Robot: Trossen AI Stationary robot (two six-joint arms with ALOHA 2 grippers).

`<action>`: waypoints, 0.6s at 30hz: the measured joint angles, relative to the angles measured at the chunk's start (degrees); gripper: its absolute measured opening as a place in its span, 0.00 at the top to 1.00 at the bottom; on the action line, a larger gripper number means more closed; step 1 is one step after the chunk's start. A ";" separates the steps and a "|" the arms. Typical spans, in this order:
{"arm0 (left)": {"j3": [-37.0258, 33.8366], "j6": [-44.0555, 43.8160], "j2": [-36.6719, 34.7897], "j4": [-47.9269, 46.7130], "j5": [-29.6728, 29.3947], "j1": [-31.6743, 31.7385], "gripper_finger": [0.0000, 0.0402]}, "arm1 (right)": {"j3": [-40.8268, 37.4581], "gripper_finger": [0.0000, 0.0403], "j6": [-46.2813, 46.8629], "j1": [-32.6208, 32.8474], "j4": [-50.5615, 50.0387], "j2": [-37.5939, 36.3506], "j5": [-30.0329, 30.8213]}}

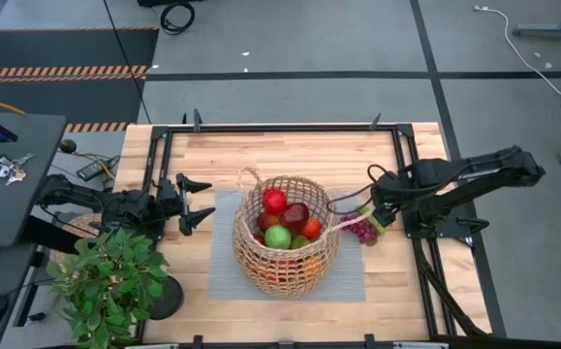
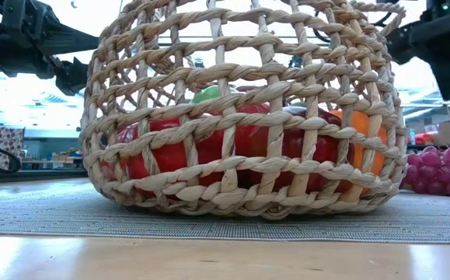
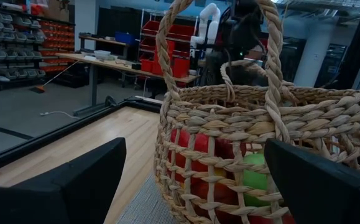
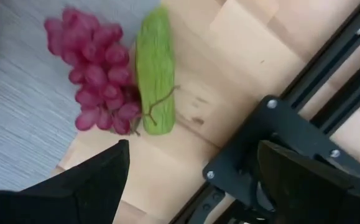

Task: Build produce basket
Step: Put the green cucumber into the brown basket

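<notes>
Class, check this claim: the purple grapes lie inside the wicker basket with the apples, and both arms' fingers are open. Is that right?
Not quite. The grapes lie outside the basket, on the table beside it near the right gripper, as the high view shows. Both arms' fingers are open, including the left gripper.

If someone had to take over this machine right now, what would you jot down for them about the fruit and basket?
Left gripper: open, empty, beside the wicker basket on its left, pointing at it.
Right gripper: open, empty, hanging above the purple grapes and the green vegetable.
Basket: standing on the grey mat mid-table.
Done: red apple, green apple, a dark red fruit and orange pieces are in the basket.
Left: the grapes and green vegetable lie side by side on the table, right of the basket, at the mat's edge. They likely go in next.
</notes>
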 joint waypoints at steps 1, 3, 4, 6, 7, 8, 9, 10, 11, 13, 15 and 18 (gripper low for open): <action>0.00 0.01 -0.01 0.00 0.01 0.00 0.03 | -0.95 0.11 0.38 0.56 0.71 0.02 -0.50; -0.01 0.03 -0.02 0.00 0.00 0.00 0.03 | -3.10 0.11 0.88 1.44 2.62 0.15 -2.07; 0.00 0.01 -0.02 0.00 0.01 0.00 0.03 | -4.16 0.11 0.96 1.78 3.69 0.32 -2.95; 0.01 0.02 -0.02 0.00 0.00 -0.02 0.03 | -6.32 0.11 0.98 2.19 6.25 0.39 -4.79; 0.00 0.01 -0.02 0.00 0.00 -0.01 0.03 | -7.25 0.11 0.98 2.25 7.61 0.46 -5.59; 0.01 0.01 0.00 0.00 0.02 0.00 0.03 | -7.70 0.12 0.89 2.25 9.13 0.68 -6.04; 0.01 0.02 -0.01 0.00 0.00 -0.01 0.03 | -7.73 0.12 0.64 2.25 10.50 0.85 -6.01; -0.01 0.03 -0.02 0.00 0.00 -0.02 0.03 | -7.55 0.12 0.51 2.23 10.55 1.29 -5.80; 0.00 0.02 -0.02 0.00 0.02 0.00 0.03 | -7.55 0.13 0.46 2.07 9.90 1.86 -4.97; 0.00 0.01 -0.02 0.14 0.01 -0.01 0.03 | -7.64 0.14 0.24 1.84 10.04 3.11 -3.80; -0.01 0.03 0.00 0.04 0.02 0.00 0.03 | -7.61 0.14 -1.04 1.75 10.77 4.85 -3.69; 0.00 0.03 -0.01 0.07 0.02 -0.02 0.03 | -7.61 0.14 -2.74 1.75 12.55 8.36 -2.71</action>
